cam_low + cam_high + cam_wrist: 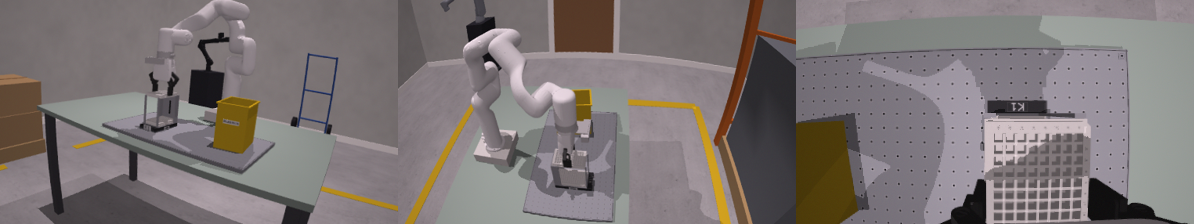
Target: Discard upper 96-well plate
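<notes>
My gripper [163, 91] is shut on the upper 96-well plate [1036, 170], a white gridded plate, and holds it by its long sides at about the height of the rack's top. The black fingers show at both sides of the plate in the wrist view. Stack rack K1 [161, 111] is a grey open frame on a black base, directly under the gripper; its label [1017, 106] shows beyond the plate. The lower plate is hidden under the held one in the wrist view. The yellow plastics bin W1 [236, 123] [582, 102] stands upright to the right of the rack, and also shows behind the arm.
Rack and bin stand on a grey perforated board [188, 139] on the green table. The arm's base [496, 150] sits at the table's left. A black box with a camera arm [206, 86] stands behind the table. Cardboard boxes [17, 113] and a blue hand truck [317, 94] stand on the floor.
</notes>
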### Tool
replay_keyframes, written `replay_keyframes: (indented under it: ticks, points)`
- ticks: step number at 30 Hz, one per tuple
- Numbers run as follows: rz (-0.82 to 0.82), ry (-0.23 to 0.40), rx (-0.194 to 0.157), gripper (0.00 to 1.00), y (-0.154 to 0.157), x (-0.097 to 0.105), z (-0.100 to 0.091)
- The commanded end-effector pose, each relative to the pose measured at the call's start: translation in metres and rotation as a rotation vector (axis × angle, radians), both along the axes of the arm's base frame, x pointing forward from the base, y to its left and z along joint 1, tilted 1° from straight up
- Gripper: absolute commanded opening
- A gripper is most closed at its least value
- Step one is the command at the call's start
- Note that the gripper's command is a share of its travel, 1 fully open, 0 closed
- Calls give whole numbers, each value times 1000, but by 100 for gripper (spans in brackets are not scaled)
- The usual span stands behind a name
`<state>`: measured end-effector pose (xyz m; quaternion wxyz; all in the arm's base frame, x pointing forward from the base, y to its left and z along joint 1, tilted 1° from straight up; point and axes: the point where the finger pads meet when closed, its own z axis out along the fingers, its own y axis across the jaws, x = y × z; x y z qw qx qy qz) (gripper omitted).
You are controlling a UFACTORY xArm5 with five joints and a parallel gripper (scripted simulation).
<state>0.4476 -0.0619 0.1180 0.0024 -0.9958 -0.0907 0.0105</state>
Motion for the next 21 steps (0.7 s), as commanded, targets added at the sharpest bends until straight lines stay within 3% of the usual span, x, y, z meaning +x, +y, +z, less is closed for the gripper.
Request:
replay_keyframes:
  ticks: [1, 21]
  points:
    - [0, -5, -1, 0, 0, 2, 8]
    - [0, -5, -1, 0, -1, 2, 38]
